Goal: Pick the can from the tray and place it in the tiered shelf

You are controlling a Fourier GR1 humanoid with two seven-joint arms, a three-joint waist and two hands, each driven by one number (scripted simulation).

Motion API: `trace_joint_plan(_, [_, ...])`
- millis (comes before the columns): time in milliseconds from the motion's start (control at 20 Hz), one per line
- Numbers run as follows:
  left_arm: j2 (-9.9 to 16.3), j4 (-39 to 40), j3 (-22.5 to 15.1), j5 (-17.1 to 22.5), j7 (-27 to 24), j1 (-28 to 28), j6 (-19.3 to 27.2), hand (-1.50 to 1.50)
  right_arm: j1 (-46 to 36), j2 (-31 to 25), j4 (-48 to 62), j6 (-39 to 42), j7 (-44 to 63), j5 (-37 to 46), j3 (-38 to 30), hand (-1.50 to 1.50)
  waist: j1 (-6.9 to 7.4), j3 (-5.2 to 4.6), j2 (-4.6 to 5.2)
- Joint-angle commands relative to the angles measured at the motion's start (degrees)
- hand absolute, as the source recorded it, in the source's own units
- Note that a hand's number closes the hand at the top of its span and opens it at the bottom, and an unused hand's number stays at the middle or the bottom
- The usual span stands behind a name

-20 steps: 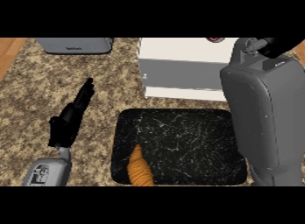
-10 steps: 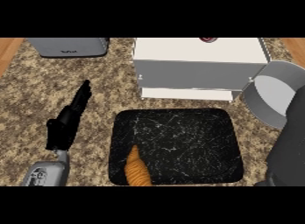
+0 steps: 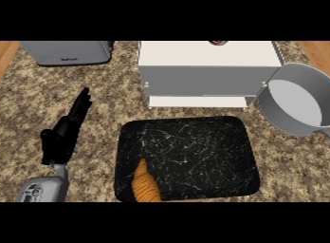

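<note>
The white tiered shelf (image 3: 208,66) stands at the back of the counter, its lower tier (image 3: 199,101) showing as a pale strip. On its top, at the far edge, part of a small round dark-red and white thing (image 3: 218,42) shows; it looks like the can. The black marbled tray (image 3: 196,152) lies in front of the shelf and holds only a golden-brown croissant (image 3: 145,184) at its near left. My left hand (image 3: 66,128) rests on the counter left of the tray, fingers straight and pointing away. My right hand shows nowhere.
A grey pot (image 3: 301,105) with a handle running to the lower right sits right of the shelf. A grey toaster (image 3: 66,52) stands at the back left. Wooden floor borders the counter at both top corners.
My right arm, which reached over the shelf top a second ago, has drawn back to the right and left the view, uncovering the grey pot. The left hand has not moved.
</note>
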Motion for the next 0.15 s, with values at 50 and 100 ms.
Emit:
trace_joint_plan(50, [-0.67,-0.36,-0.35,0.10,1.14,-0.39,0.22,0.00,7.17,-0.82,-15.57,15.26,6.14,-11.00,-6.57,-1.50,-0.78,0.06,-0.16])
trace_joint_plan(100, [-0.91,-0.10,-0.91,-0.66,-0.23,0.49,0.55,0.00,8.93,-0.90,-15.44,15.35,4.57,-13.23,-9.19,-1.50,-0.44,0.09,0.03])
